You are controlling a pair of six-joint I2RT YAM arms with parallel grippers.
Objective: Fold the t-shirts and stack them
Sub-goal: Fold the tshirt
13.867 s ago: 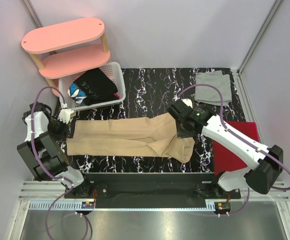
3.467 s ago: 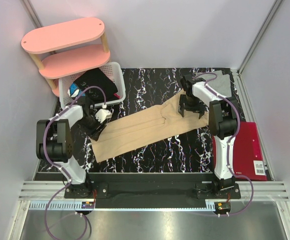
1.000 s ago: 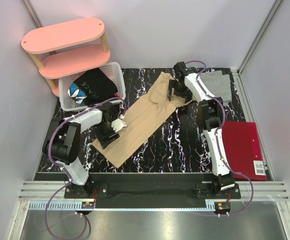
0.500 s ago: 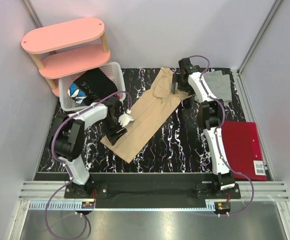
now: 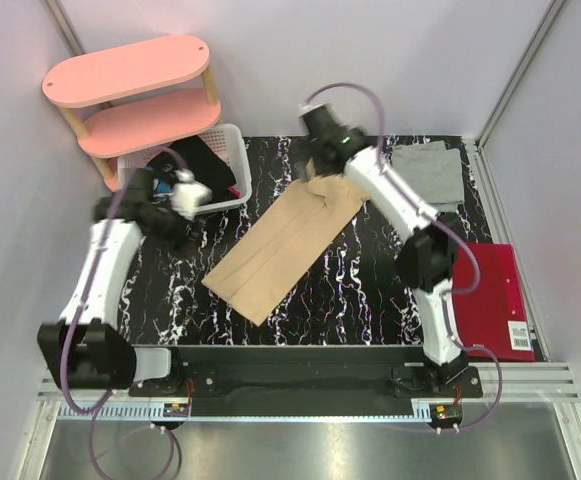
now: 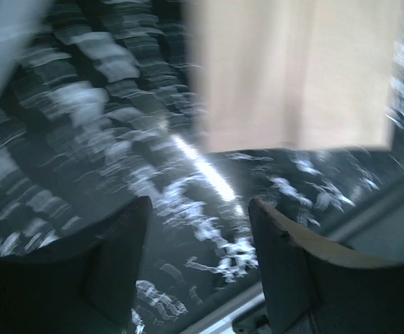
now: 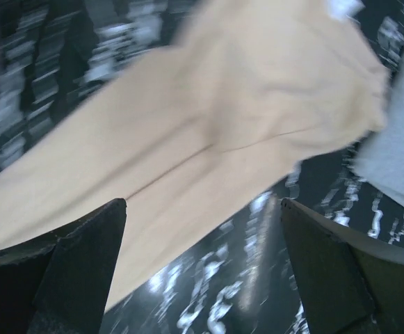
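The tan t-shirt (image 5: 288, 242) lies folded into a long strip, running diagonally from the near left to the far middle of the marble table. The light grey t-shirt (image 5: 428, 172) lies folded at the far right. My left gripper (image 5: 170, 212) hovers open beside the basket, to the left of the strip and apart from it. In the left wrist view the gripper (image 6: 200, 205) is empty, with the tan shirt's end (image 6: 292, 69) beyond it. My right gripper (image 5: 313, 170) hangs open over the strip's far end. In the right wrist view the gripper (image 7: 203, 202) holds nothing above the tan cloth (image 7: 208, 111), with grey cloth (image 7: 403, 167) at the right.
A white basket (image 5: 232, 142) with dark clothes stands at the far left, in front of a pink two-tier shelf (image 5: 130, 70). The red folder (image 5: 490, 300) lies at the right edge of the table. Grey walls close in both sides.
Both grippers have come off the tan shirt. The left arm swung left toward the basket and the right arm lifted over the strip's far end. The strip now lies still on its diagonal.
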